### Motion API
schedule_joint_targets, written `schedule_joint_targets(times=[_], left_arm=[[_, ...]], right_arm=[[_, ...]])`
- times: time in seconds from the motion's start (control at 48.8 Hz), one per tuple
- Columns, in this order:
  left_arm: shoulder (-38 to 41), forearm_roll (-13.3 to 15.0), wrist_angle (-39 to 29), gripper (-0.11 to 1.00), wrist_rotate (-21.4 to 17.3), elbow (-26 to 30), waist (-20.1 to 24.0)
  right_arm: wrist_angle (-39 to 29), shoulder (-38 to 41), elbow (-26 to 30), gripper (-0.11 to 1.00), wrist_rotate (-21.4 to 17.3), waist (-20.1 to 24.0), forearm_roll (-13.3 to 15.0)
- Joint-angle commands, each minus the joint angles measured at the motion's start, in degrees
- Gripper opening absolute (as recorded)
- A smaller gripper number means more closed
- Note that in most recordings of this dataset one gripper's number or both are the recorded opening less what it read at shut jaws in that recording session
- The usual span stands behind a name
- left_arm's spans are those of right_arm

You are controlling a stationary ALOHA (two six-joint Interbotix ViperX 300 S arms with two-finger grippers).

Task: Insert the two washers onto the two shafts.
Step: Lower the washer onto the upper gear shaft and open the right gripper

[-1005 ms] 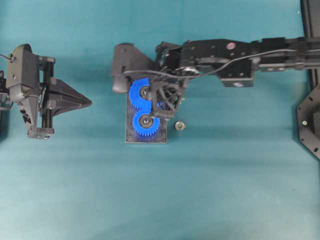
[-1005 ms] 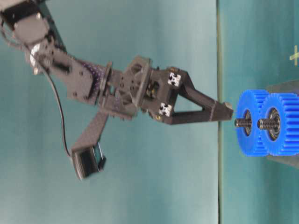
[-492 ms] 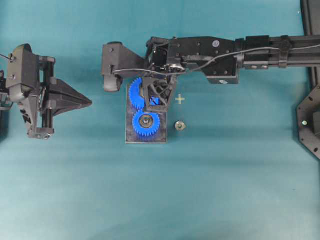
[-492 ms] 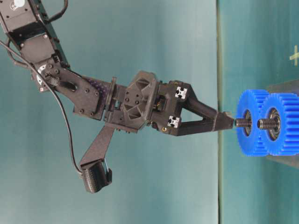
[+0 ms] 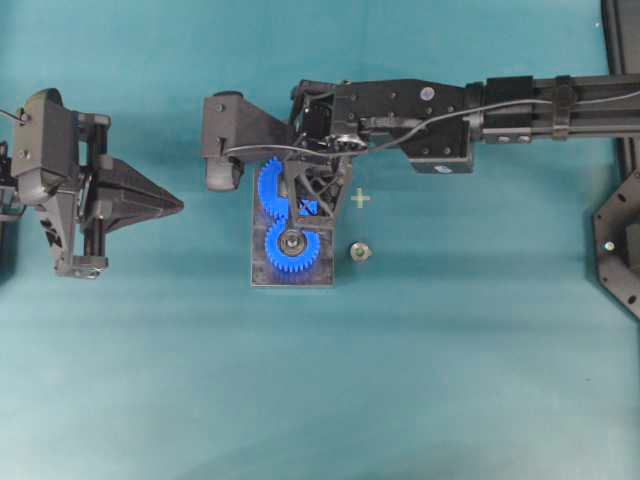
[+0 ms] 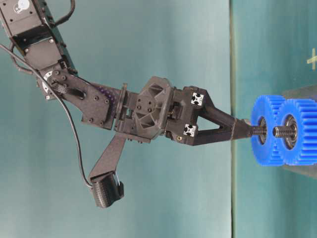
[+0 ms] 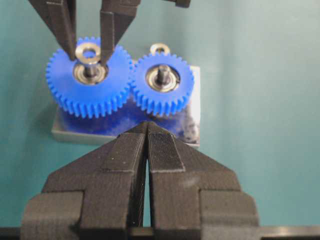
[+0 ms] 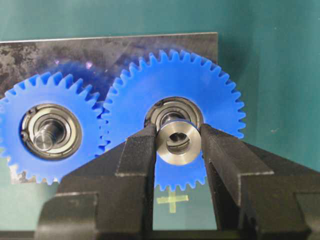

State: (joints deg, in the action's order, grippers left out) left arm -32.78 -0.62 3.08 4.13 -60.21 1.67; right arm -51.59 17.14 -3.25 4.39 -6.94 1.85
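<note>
My right gripper (image 8: 178, 145) is shut on a silver washer (image 8: 178, 141). It holds the washer right at the tip of the shaft (image 6: 259, 131) of one blue gear (image 8: 210, 90); the shaft end shows through the washer's hole. In the left wrist view the washer (image 7: 88, 52) sits just above that shaft (image 7: 90, 70). A second blue gear (image 8: 30, 95) with its own shaft (image 8: 47, 135) meshes beside it on a grey plate (image 5: 290, 276). My right gripper (image 5: 296, 195) is over the far gear. My left gripper (image 5: 176, 205) is shut and empty, left of the plate.
A small silver ring-shaped part (image 5: 360, 251) lies on the teal table just right of the plate. A yellow cross mark (image 5: 359, 198) is on the table next to it. A black fixture (image 5: 620, 250) stands at the right edge.
My right gripper has shifted slightly at the far gear and moved in toward it, bringing the washer to the shaft tip. The left arm has not moved.
</note>
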Motion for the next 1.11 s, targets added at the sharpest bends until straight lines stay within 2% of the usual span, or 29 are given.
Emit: schedule_joint_targets(times=[0.0,0.574,0.615,0.718,0.779,1.087], left_arm=[[-0.2,-0.2,0.5,0.0,0.0,0.6,0.1],[-0.2,-0.2,0.5,0.0,0.1,0.5,0.1],[-0.2,-0.2,0.5,0.0,0.1,0.5,0.1],[-0.3,-0.2,0.4,0.0,0.1,0.6,0.1],[-0.2,-0.2,0.5,0.0,0.1,0.6,0.1],[-0.4,-0.2,0.5,0.0,0.1,0.6,0.1]], right_arm=[[0.2,-0.9,1.5,0.29,0.4,0.0,-0.1],[-4.0,1.1,3.4,0.31,0.0,-1.0,-0.2],[-4.0,1.1,3.7,0.37,-0.1,-0.9,-0.2],[-4.0,1.1,4.4,0.67,-0.4,-1.1,-0.2],[-4.0,1.0,4.7,0.81,-0.5,-1.1,-0.2],[-6.6,-4.5,3.8,0.78,-0.8,-1.4,-0.2]])
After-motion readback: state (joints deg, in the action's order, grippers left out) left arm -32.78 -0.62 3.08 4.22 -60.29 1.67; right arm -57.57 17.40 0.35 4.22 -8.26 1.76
